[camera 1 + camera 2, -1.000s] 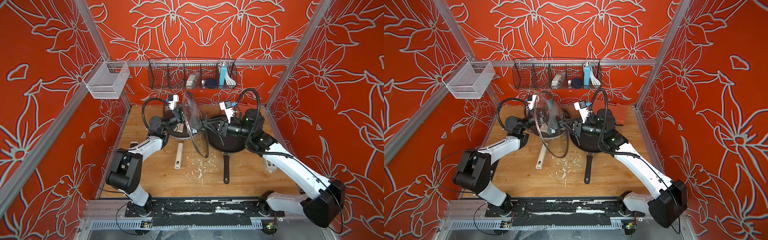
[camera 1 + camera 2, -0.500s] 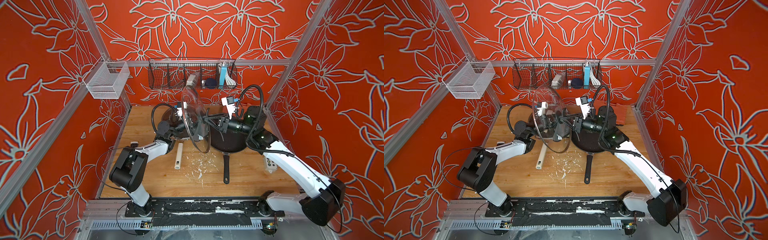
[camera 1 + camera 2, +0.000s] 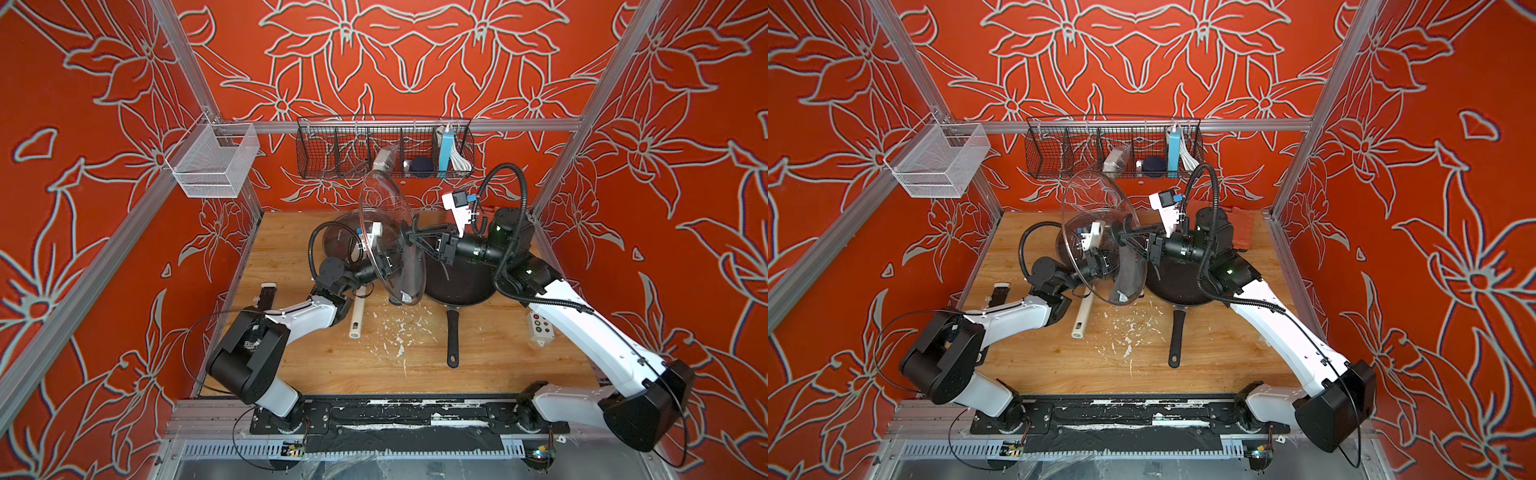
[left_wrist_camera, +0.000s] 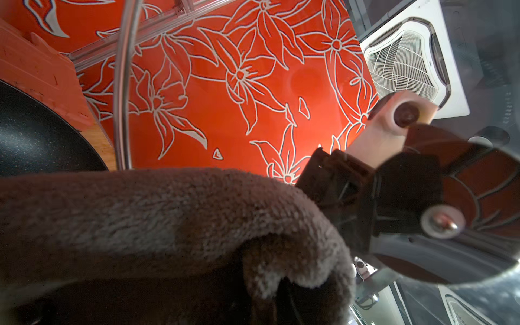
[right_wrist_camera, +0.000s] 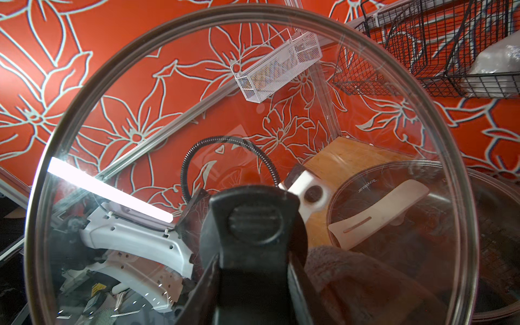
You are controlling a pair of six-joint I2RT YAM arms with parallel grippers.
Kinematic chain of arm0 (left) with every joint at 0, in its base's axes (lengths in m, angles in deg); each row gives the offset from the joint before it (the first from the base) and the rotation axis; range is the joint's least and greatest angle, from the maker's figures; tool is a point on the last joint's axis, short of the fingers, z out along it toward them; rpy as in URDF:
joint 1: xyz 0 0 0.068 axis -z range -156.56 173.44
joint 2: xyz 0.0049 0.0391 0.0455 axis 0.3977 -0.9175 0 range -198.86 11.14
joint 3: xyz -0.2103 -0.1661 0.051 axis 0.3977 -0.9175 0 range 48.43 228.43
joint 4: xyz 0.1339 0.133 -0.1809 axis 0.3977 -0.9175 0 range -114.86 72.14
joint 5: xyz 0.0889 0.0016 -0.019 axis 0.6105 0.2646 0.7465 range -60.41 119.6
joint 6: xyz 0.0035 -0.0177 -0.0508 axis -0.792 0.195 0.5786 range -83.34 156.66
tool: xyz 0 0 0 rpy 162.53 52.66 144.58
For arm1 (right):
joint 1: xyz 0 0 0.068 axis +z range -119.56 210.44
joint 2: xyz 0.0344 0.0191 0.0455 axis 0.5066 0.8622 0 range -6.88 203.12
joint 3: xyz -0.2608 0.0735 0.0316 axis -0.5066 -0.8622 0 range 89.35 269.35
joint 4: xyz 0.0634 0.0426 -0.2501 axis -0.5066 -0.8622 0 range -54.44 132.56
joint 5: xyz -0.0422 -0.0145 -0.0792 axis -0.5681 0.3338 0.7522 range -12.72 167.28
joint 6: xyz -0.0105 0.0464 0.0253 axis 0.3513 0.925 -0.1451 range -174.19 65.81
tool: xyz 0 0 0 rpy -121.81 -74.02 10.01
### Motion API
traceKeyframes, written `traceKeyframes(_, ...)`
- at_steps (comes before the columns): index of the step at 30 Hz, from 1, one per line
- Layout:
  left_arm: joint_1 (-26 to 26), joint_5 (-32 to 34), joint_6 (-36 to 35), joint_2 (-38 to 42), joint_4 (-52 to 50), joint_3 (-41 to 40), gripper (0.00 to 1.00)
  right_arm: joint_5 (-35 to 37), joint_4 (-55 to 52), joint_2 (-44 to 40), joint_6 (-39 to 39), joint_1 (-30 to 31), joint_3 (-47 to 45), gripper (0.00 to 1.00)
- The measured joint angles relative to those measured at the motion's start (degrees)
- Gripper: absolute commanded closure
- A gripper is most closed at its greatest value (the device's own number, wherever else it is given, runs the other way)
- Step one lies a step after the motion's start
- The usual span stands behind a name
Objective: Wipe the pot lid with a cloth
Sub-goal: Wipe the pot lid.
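Note:
My right gripper (image 3: pixel 409 235) (image 5: pixel 253 281) is shut on the black handle (image 5: pixel 253 225) of a large glass lid (image 3: pixel 386 208) (image 3: pixel 1092 199), which it holds on edge above the table. On the lid's other face, my left gripper (image 3: pixel 388 266) (image 3: pixel 1106 262) is shut on the dark grey cloth (image 3: pixel 409 268) (image 4: pixel 168 213) (image 5: pixel 351 275) and presses it against the glass. The cloth hides the left jaws in the left wrist view. The pot lid (image 5: pixel 365 183), with a cream bar handle, lies flat on a pot at the back (image 3: pixel 338 235), untouched.
A black frying pan (image 3: pixel 457 286) sits under the right wrist, its handle pointing at the front edge. A cream tube handle (image 3: pixel 357 320) lies near the left arm. White crumbs (image 3: pixel 395 332) litter the board. A black wire basket (image 3: pixel 386 149) and a white one (image 3: pixel 216 160) hang behind.
The left gripper has slid the cloth across the glass toward the right and the lid's lower part. The held lid has risen a little and shifted right with the right arm.

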Motion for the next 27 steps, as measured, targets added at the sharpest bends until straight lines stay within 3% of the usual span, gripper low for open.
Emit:
traceKeyframes(15, 0.68, 0.68, -2.71, 22.16, -13.09, -4.50, 1.00, 0.44, 0.09, 0.11, -1.16, 0.13, -0.35, 1.00)
traceKeyframes(21, -1.36, 0.28, -3.21, 23.98, -15.93, -3.98, 1.00, 0.44, 1.33, 0.09, -1.01, 0.11, -2.75, 1.00)
traceKeyframes(27, -7.04, 0.00, -0.44, 23.21, -14.67, -0.90, 1.00, 0.87, 1.16, 0.11, -1.01, 0.11, -5.11, 1.00)
